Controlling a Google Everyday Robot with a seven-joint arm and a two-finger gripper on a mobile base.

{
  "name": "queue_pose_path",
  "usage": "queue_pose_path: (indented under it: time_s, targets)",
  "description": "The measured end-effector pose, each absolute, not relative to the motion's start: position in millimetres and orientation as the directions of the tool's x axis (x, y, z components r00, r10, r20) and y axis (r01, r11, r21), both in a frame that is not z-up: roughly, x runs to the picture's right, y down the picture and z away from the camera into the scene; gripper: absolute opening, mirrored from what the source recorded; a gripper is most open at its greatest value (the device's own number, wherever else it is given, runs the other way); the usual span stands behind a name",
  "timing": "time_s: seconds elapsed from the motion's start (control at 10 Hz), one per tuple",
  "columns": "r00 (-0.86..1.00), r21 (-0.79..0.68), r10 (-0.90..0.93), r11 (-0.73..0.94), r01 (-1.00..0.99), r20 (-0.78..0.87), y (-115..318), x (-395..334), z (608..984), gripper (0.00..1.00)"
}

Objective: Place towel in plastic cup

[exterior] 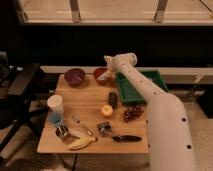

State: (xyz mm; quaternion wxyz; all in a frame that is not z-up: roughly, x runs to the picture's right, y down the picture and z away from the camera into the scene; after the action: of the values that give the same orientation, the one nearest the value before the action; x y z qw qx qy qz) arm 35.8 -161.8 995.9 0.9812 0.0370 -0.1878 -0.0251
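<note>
The arm rises from the lower right of the frame, where its base is cut off by the edge. It covers the right end of the wooden table and part of the green tray. Its gripper sits just above centre of the frame, over the red bowl at the table's far edge. The claw merges with the pale wrist behind it, so its fingers are hard to pick out singly. It stands wide, with nothing seen held in it. The towel lies inside the red bowl, directly under the gripper. It shows as a small whitish-grey crumpled patch against the red, smaller than the bowl, and its upper part is hidden by the claw. Whether the gripper touches the cloth cannot be told. The plastic cup is pale and upright at centre left of the frame, well apart from the bowl. A blue object sits just below it, and what kind of thing it is cannot be made out. A dark chair at the left is cut off by the frame edge.
</note>
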Motion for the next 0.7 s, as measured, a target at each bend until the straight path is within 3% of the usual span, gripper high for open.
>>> queue_pose_path:
  time_s: [0.7]
  targets:
    - [0.908, 0.077, -0.067, 0.996, 0.038, 0.413, -167, 23, 1013, 0.8]
